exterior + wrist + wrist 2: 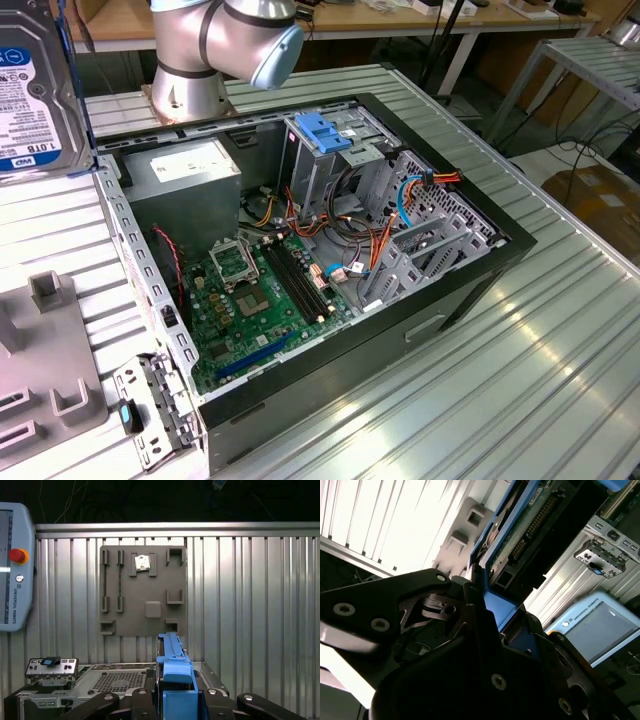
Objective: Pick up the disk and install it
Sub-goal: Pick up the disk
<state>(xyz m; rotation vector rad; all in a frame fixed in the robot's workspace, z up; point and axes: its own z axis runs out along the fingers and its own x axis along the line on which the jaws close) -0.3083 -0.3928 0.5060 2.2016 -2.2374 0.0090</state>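
Observation:
The disk (30,90) hangs in the air at the exterior view's far left, label side showing, with a blue rail along its edge. Both wrist views show it edge-on. Its blue side rail (175,677) runs up between the black fingers, and my gripper (176,702) is shut on it. In the second wrist view the disk's connector edge (535,530) faces the camera, and the blue rail (502,605) is clamped in the jaws.
The open computer case (480,270) lies on the ribbed metal table, with a drive cage and blue latch (320,130), a grey power supply (185,170) and the motherboard (260,290). A grey fixture plate (142,592) lies beside the case. A teach pendant (15,565) lies nearby.

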